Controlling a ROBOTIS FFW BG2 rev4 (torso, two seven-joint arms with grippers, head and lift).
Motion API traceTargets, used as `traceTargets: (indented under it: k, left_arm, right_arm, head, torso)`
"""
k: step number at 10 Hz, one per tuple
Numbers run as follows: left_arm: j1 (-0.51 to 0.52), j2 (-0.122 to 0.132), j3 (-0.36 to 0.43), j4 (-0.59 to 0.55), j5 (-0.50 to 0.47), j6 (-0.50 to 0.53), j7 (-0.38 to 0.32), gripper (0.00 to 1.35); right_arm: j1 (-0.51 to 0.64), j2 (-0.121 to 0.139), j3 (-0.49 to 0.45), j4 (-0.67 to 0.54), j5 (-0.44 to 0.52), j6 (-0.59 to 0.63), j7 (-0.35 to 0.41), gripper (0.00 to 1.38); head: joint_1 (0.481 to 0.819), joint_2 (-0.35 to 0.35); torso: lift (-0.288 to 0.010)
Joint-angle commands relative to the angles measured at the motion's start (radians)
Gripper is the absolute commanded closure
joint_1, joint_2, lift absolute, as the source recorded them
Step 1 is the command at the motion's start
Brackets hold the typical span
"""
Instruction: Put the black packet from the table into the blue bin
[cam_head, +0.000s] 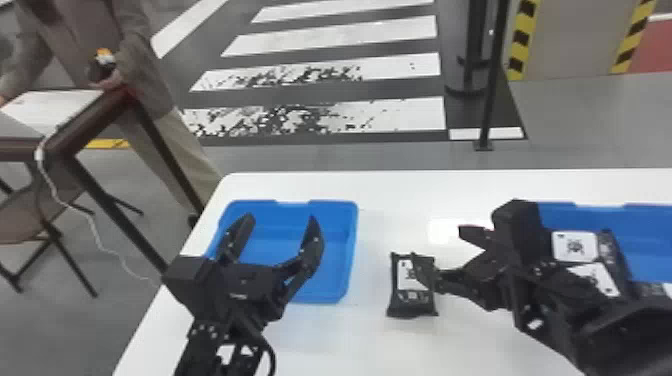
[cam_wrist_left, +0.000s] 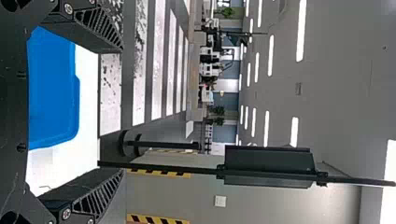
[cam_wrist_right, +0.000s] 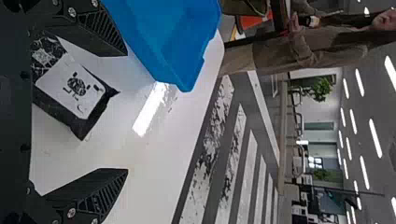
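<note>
The black packet (cam_head: 404, 305) with its white label lies on the white table between the two arms, just right of the blue bin (cam_head: 345, 250). My right gripper (cam_head: 447, 257) stands open beside it, one finger overlapping the packet's right edge in the head view. In the right wrist view the packet (cam_wrist_right: 77, 93) lies between the spread fingers of the right gripper (cam_wrist_right: 126, 112), nearer one of them; touch cannot be told. My left gripper (cam_head: 282, 222) is open over the blue bin, and the left wrist view shows the left gripper (cam_wrist_left: 122, 112) with nothing between its fingers.
A second blue bin (cam_head: 575, 215) with several packets (cam_head: 575, 246) stands at the right, partly behind the right arm. The white table (cam_head: 390, 190) has its left edge beside the left arm. Another table (cam_head: 55, 107) stands at the far left.
</note>
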Motion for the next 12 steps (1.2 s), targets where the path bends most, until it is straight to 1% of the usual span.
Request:
traceTargets:
  k: [1, 3, 5, 7, 8, 9, 10, 12]
  left_arm:
    - [0.000, 0.000, -0.001, 0.000, 0.002, 0.007, 0.000, 0.12]
    - [0.000, 0.000, -0.003, 0.000, 0.002, 0.017, 0.000, 0.12]
    - [-0.003, 0.000, -0.009, 0.000, 0.002, 0.022, 0.000, 0.12]
    - [-0.005, 0.002, -0.009, 0.005, 0.004, 0.022, 0.000, 0.12]
    - [-0.005, 0.000, -0.007, 0.005, 0.006, 0.022, 0.000, 0.12]
    - [-0.005, 0.000, -0.007, 0.005, 0.006, 0.019, 0.000, 0.12]
    - [-0.003, 0.000, -0.005, 0.007, 0.006, 0.017, 0.000, 0.12]
    - [-0.003, 0.000, -0.005, 0.007, 0.006, 0.012, 0.000, 0.12]
  right_arm:
    - [-0.063, -0.002, 0.087, 0.082, -0.029, 0.020, 0.000, 0.13]
    - [-0.161, -0.002, 0.210, 0.214, -0.051, 0.032, -0.006, 0.12]
    - [-0.227, 0.001, 0.302, 0.313, -0.075, 0.007, -0.023, 0.11]
    - [-0.247, 0.004, 0.316, 0.349, -0.069, 0.010, -0.040, 0.11]
    - [-0.259, 0.006, 0.322, 0.362, -0.053, 0.039, -0.049, 0.13]
    - [-0.266, 0.006, 0.328, 0.367, -0.053, 0.061, -0.052, 0.34]
    - [-0.264, 0.004, 0.330, 0.352, -0.057, 0.064, -0.057, 0.84]
    - [-0.256, 0.004, 0.330, 0.332, -0.059, 0.074, -0.066, 0.93]
  head:
    - [0.695, 0.280]
    - [0.695, 0.328]
    - [0.695, 0.346]
    - [0.695, 0.350]
    - [0.695, 0.350]
    - [0.695, 0.346]
    - [0.695, 0.339]
    - [0.695, 0.340]
  torso:
    - [-0.110]
    - [-0.110]
    - [-0.110]
    - [-0.110]
    - [-0.110]
    - [-0.110]
    - [-0.110]
    - [-0.110]
